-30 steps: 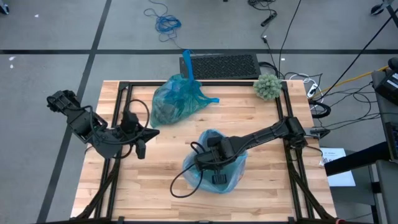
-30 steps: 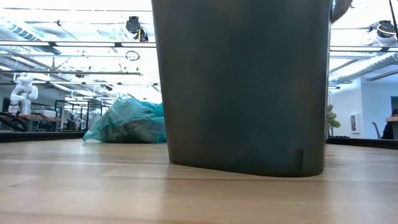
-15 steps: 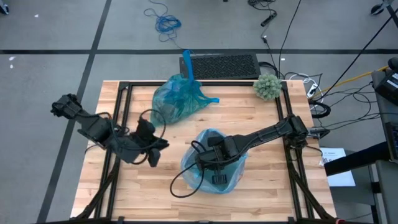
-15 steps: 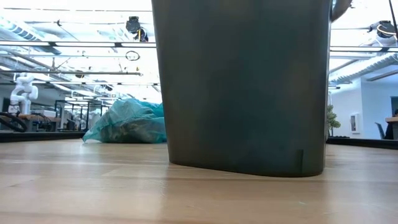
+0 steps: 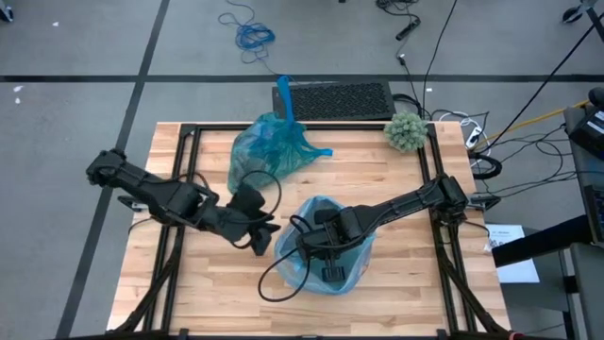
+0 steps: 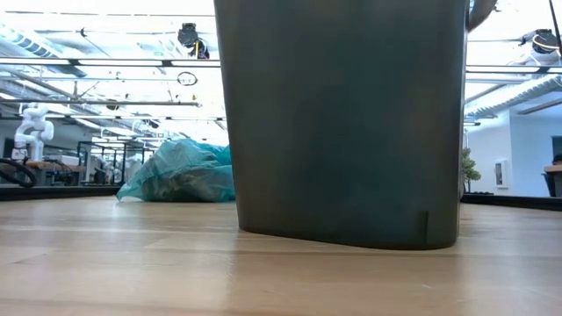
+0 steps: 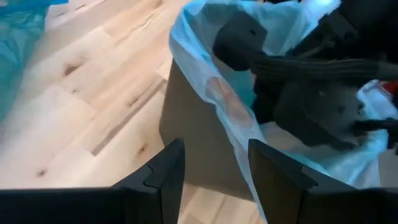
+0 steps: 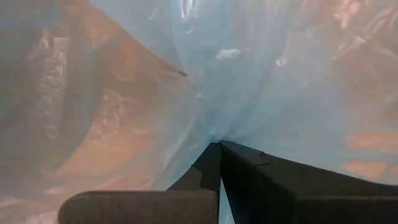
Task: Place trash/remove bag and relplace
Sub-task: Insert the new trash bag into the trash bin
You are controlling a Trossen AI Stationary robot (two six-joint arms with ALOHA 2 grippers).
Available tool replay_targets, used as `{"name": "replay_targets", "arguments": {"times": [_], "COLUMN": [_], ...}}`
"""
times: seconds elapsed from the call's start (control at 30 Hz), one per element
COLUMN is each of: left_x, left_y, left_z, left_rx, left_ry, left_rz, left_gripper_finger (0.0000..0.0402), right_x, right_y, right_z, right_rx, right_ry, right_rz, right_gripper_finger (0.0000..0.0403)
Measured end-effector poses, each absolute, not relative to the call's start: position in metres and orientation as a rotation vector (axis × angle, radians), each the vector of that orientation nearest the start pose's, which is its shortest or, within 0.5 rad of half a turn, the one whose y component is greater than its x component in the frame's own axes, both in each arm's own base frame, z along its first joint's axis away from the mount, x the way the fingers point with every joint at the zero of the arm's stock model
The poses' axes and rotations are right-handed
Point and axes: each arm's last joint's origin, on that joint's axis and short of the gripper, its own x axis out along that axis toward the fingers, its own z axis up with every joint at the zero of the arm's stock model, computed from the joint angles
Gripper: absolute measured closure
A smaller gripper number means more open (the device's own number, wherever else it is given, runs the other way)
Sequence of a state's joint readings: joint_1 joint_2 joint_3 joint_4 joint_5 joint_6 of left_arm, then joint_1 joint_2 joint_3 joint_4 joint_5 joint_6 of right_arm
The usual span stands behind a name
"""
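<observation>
Left arm reaches across the table (image 5: 396, 179) from its left edge; left claw (image 5: 260, 236) sits just beside the left rim of the bin (image 6: 342, 123), fingers (image 7: 168, 171) apart with nothing between them. In the left wrist view the bin's dark wall and the pale blue liner bag (image 7: 211, 81) draped over its rim fill the space ahead.

Tied teal bag (image 5: 269, 146) lies at the table's far middle, knotted tail pointing away; its contents show only as dim brownish lumps through the plastic. No loose trash can be made out on the table.

Bin stands near centre, lined with the pale blue bag. Right claw (image 5: 330, 271) is down inside it, its tips hidden from above; the right wrist view shows its fingers (image 8: 249, 177) pressed together, pinching a fold of the blue liner.

Low view: the bin blocks most of the frame, top cut off; neither claw shows.

Fuzzy grey-green ball (image 5: 407, 131) rests at the far right corner. Surface is light wood planks on a black frame. Grey floor around, cables (image 5: 247, 33) strewn; a dark mat (image 5: 335, 99) behind the table.
</observation>
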State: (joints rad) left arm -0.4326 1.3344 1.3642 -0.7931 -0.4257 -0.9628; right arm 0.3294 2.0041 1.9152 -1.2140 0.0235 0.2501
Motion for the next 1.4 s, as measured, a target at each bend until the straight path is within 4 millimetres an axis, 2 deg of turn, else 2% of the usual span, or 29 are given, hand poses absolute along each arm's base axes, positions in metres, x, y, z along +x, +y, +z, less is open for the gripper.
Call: {"name": "replay_targets", "arguments": {"times": [0.27,0.5,0.6,0.77,0.8,1.13,1.4], "left_x": [0.269,0.277,0.280,0.282,0.281,0.270,0.275], "left_y": [-0.107,-0.110,-0.111,-0.111,-0.111,-0.106,-0.110], "left_z": [0.352,0.344,0.338,0.337,0.338,0.349,0.327], "left_rx": [-0.608,-0.588,-0.580,-0.578,-0.586,-0.594,-0.560], "left_ry": [0.662,0.689,0.714,0.717,0.713,0.681,0.809], "left_rz": [0.243,0.235,0.250,0.252,0.252,0.253,0.336], "left_gripper_finger": [0.0231,0.0238,0.0270,0.0377,0.0389,0.0399,0.0400], "right_x": [0.384,0.384,0.384,0.384,0.384,0.383,0.383], "right_y": [0.131,0.131,0.131,0.131,0.130,0.130,0.130], "right_z": [0.288,0.288,0.288,0.289,0.289,0.291,0.291], "right_rx": [-0.015,-0.015,-0.016,-0.016,-0.014,-0.016,-0.019], "right_ry": [1.307,1.307,1.307,1.305,1.303,1.299,1.299], "right_rz": [0.101,0.102,0.102,0.102,0.101,0.106,0.108], "right_gripper_finger": [0.0403,0.0403,0.0403,0.0403,0.0403,0.0403,0.0403]}}
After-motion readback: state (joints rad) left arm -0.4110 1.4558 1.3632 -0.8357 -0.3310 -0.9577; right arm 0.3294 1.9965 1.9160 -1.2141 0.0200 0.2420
